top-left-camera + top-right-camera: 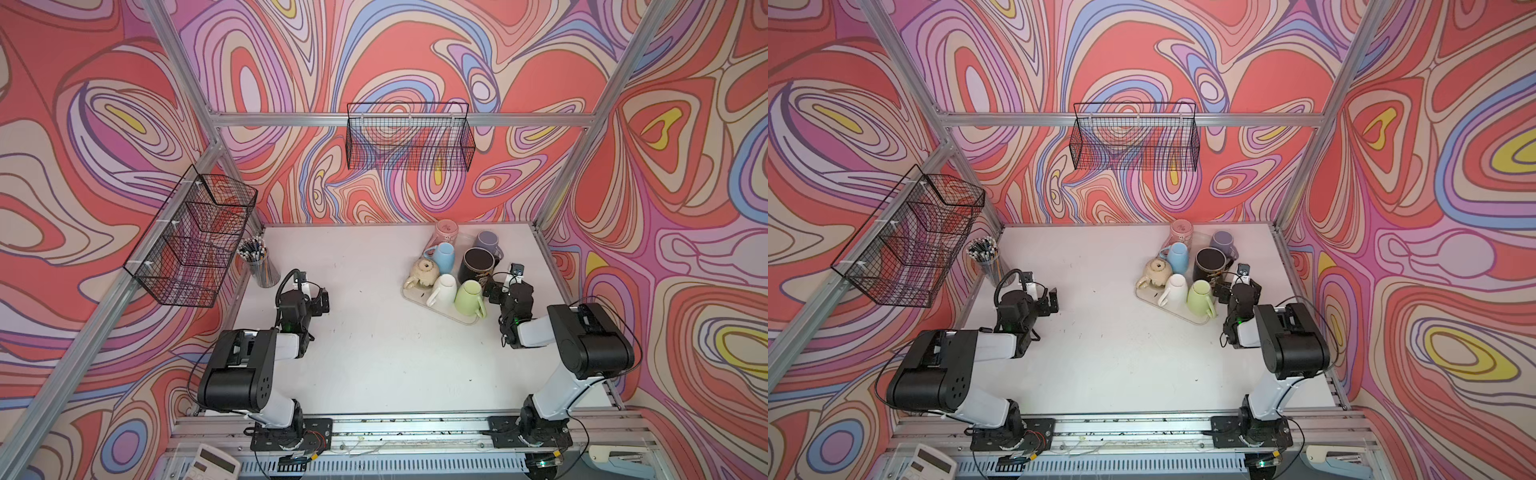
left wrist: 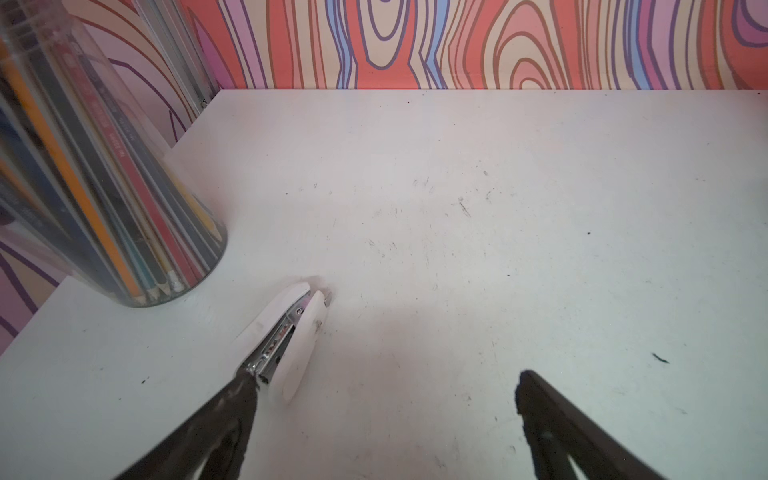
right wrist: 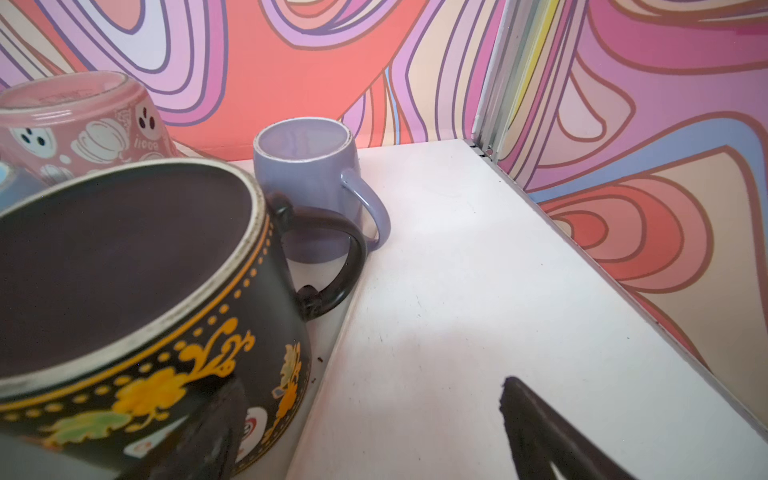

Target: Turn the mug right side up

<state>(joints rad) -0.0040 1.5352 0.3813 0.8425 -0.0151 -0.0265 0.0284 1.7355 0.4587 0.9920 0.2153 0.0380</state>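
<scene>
Overhead, in both top views, you see a white table (image 1: pixel 374 365) flecked with dark scuffs, enclosed by swirl-patterned walls (image 1: pixel 104 124) and an aluminium frame (image 1: pixel 270 120) that carries wire baskets (image 1: pixel 409 137). A pencil cup (image 1: pixel 261 262) stands at the left edge, and a tray (image 1: pixel 459 318) of mugs sits toward the far right corner. The black mug (image 1: pixel 476 262) stands at the tray's right edge, base up and mouth down. Its long axis is close to vertical and its handle points toward the right wall. Beside it the purple mug (image 3: pixel 307 174) and pink mug (image 3: pixel 83 120) are likewise inverted. The right gripper (image 3: pixel 370 411) sits just beside the black mug, jaws wide apart and holding nothing; you cannot tell whether one finger touches the mug wall. The left gripper (image 2: pixel 386 380) hangs over bare table near the pencil cup, jaws also apart and empty. Only the right wrist view shows you the mug's yellow floral band and pale foot ring. Only the left wrist view shows a white stapler (image 2: pixel 286 332) lying by one finger.
</scene>
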